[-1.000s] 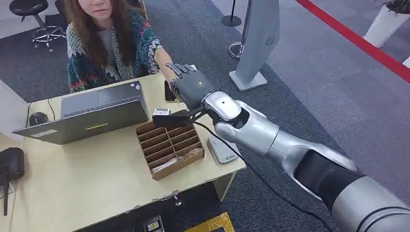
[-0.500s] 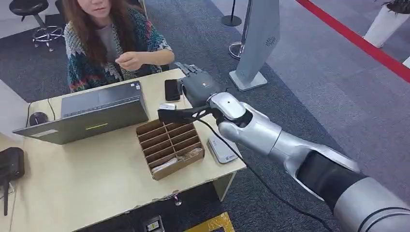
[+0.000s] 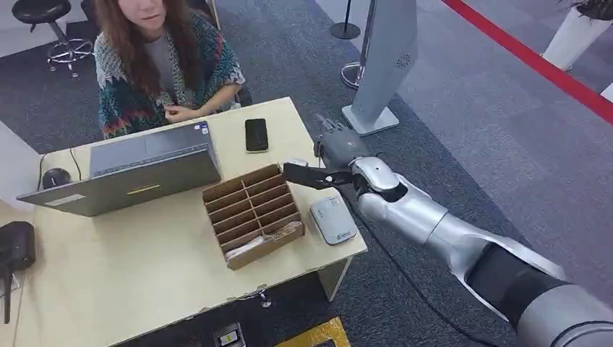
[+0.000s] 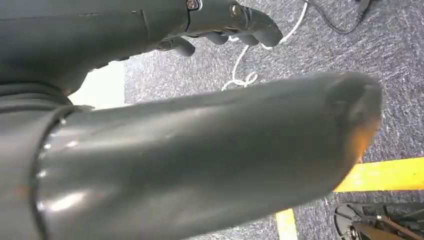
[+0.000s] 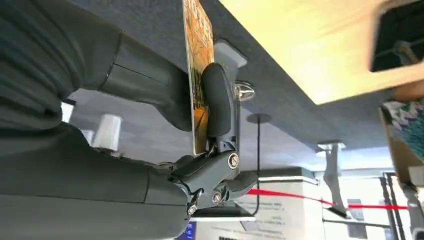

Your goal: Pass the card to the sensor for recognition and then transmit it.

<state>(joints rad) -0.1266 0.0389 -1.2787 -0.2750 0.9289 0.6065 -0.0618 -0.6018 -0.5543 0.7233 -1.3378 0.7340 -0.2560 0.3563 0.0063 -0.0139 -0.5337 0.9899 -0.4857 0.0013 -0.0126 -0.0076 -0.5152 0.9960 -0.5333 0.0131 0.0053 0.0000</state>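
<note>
1. Over the right edge of the tabletop (image 3: 144,267), right of centre in the head view, the right hand (image 3: 340,148) hangs short of the far right corner.
2. In the right wrist view the card (image 5: 196,75) is right there, an orange-printed face pinched edge-on between the thick thumb and the fingers (image 5: 216,97) of that hand: a firm grip on the card.
3. The left hand (image 4: 220,30) is down by the carpet in its own wrist view, fingers curled in; whether they hold anything, I can't tell.
4. One brown cardboard organiser (image 3: 253,213) sits mid-table with two columns of slots; a pale wrapped bundle lies across its nearest slots, the others look bare from here.
5. One white sensor (image 3: 332,220) lies flat just to the right of the organiser, near the tabletop's right edge.
6. One black phone (image 3: 256,134) lies face up at upper centre, well apart from the hand.
7. One open grey laptop (image 3: 130,173) on the left, one black mouse (image 3: 56,177) beside it at the far left.
8. One person in a patterned cardigan (image 3: 163,65) sits behind the tabletop, upper left.
</note>
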